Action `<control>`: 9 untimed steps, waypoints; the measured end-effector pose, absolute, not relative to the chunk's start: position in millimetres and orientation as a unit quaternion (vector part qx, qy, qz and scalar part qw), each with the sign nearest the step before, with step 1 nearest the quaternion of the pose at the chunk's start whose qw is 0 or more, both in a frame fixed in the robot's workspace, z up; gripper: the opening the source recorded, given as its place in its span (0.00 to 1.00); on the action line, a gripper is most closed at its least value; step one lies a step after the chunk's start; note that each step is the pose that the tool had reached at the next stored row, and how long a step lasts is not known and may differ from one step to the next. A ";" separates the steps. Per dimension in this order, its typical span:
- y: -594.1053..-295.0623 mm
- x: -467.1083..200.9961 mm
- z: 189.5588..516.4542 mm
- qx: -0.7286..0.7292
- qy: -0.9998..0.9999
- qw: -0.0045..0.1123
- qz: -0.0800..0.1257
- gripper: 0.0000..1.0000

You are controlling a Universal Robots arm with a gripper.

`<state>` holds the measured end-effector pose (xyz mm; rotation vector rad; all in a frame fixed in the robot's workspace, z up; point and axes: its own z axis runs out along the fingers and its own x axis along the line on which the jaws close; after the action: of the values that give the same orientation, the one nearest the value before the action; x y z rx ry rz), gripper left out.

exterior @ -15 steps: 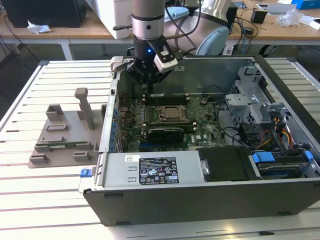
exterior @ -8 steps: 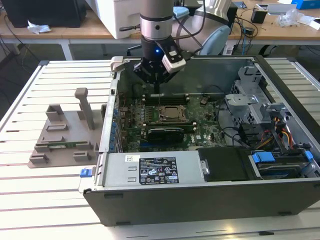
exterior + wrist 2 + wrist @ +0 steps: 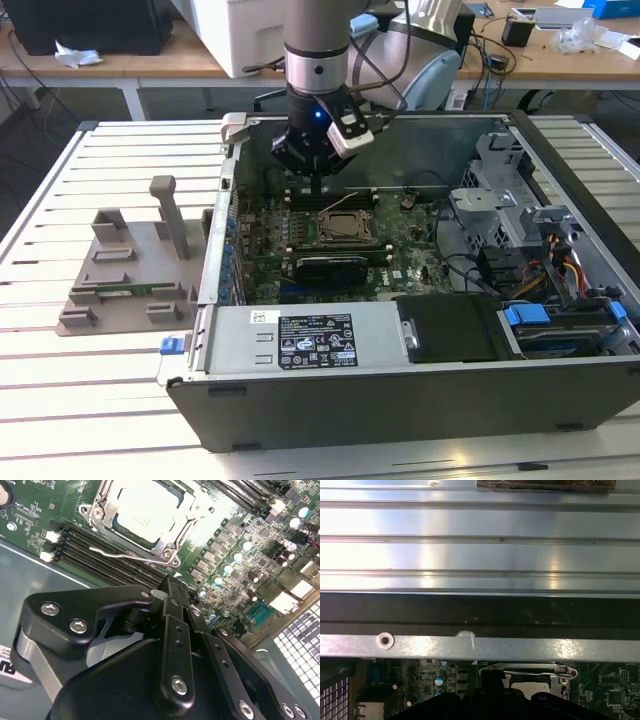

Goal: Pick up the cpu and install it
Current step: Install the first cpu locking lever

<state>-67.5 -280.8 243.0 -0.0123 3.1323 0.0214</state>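
Reaches straight down from above into the open case, wrist vertical, near the far edge of the case. Gripper (image 3: 316,185) black, fingers (image 3: 172,605) drawn together to a narrow tip, nothing visible between them.

Not much legible print is being offered here, tbh. A white and black label (image 3: 315,342) is being carried on the grey metal housing (image 3: 300,340) along the near edge of the open computer case (image 3: 420,400); symbols and lines of print are being shown on it, but none of it is being made out. A smaller white sticker (image 3: 262,317) is being shown just beside it, equally unreadable. In the second wrist view, faint marks are being seen on the cpu (image 3: 145,511) seated in its socket, and tiny white lettering is being scattered across the green motherboard (image 3: 45,505), none of it readable.
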 end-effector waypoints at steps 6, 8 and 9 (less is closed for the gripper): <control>-280.8 -67.5 239.9 -0.004 1.000 0.005 0.007 0.11; -280.8 -67.3 237.8 -0.004 1.000 0.005 0.007 0.11; -280.8 -67.3 236.8 -0.004 1.000 0.005 0.007 0.11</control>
<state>-67.3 -280.8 236.8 -0.0122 3.1323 0.0215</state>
